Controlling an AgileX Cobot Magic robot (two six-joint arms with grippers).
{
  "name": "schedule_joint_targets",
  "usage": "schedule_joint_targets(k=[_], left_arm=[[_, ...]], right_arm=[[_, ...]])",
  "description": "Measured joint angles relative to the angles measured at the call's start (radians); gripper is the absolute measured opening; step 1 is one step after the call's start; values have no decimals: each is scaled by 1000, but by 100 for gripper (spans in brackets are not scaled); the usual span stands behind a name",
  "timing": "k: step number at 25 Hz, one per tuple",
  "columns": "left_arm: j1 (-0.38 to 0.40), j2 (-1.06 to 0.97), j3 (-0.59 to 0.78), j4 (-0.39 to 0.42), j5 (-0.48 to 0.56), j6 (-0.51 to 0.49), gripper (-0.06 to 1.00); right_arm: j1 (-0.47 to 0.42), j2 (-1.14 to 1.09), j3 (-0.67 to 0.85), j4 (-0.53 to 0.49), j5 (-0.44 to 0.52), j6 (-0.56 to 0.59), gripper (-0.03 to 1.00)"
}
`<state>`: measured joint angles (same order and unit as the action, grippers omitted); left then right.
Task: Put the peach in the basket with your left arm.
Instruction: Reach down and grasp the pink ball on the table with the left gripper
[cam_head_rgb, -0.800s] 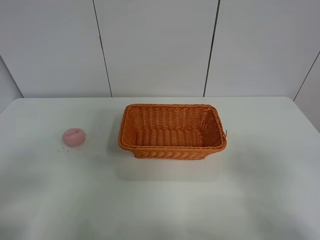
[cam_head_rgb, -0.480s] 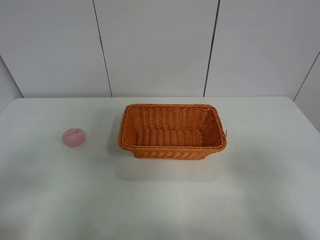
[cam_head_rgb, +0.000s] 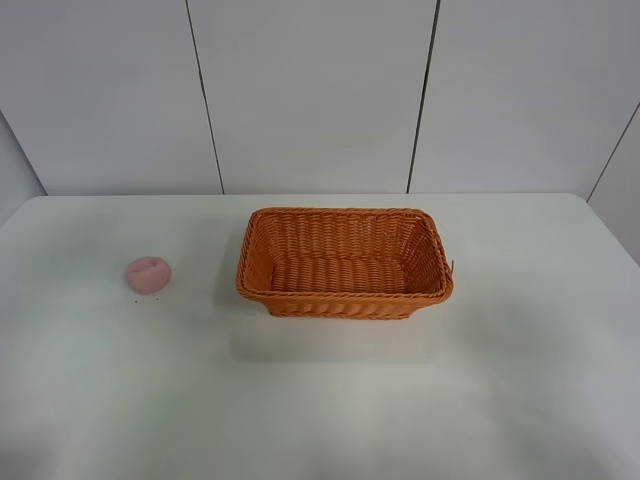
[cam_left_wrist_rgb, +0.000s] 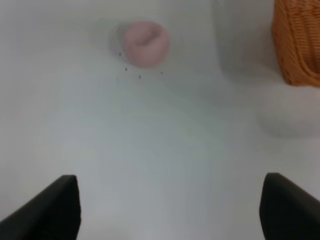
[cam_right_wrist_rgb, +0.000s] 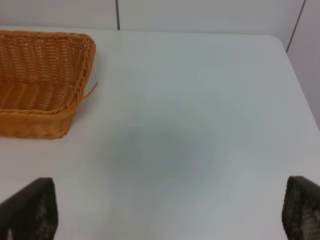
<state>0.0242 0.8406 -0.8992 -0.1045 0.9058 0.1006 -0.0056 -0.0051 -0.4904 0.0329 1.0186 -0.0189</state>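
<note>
The pale-pink peach (cam_head_rgb: 148, 275) lies on the white table (cam_head_rgb: 330, 410), left of the orange wicker basket (cam_head_rgb: 345, 263), which is empty. Neither arm shows in the exterior high view. In the left wrist view the peach (cam_left_wrist_rgb: 145, 43) lies well ahead of my left gripper (cam_left_wrist_rgb: 170, 202), whose two black fingertips (cam_left_wrist_rgb: 47, 210) stand wide apart with nothing between them; a corner of the basket (cam_left_wrist_rgb: 297, 45) shows at the edge. My right gripper (cam_right_wrist_rgb: 170, 212) is open and empty over bare table, with the basket's end (cam_right_wrist_rgb: 45, 80) off to one side.
A few small dark specks (cam_head_rgb: 135, 293) lie on the table beside the peach. A white panelled wall (cam_head_rgb: 310, 95) stands behind the table's far edge. A loose wicker strand (cam_right_wrist_rgb: 91, 90) sticks out from the basket's corner.
</note>
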Motion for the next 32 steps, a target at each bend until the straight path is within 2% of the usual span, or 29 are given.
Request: schedule_joint_targets(k=[3, 6, 12, 16, 19, 25, 32], left_arm=[[0, 262, -115, 1, -81, 6, 76], [0, 508, -249, 1, -115, 9, 76], [0, 937, -545, 1, -90, 9, 76], [0, 1141, -689, 1, -50, 9, 76], [0, 1245, -736, 1, -30, 9, 76], [0, 1378, -743, 1, -31, 9, 76], [0, 1426, -743, 0, -31, 9, 76]], right_arm=[[0, 0, 0, 0, 0, 0, 69], [0, 0, 0, 0, 0, 0, 69], [0, 0, 0, 0, 0, 0, 69], [0, 0, 0, 0, 0, 0, 69], [0, 0, 0, 0, 0, 0, 69], [0, 0, 0, 0, 0, 0, 69], [0, 0, 0, 0, 0, 0, 69]])
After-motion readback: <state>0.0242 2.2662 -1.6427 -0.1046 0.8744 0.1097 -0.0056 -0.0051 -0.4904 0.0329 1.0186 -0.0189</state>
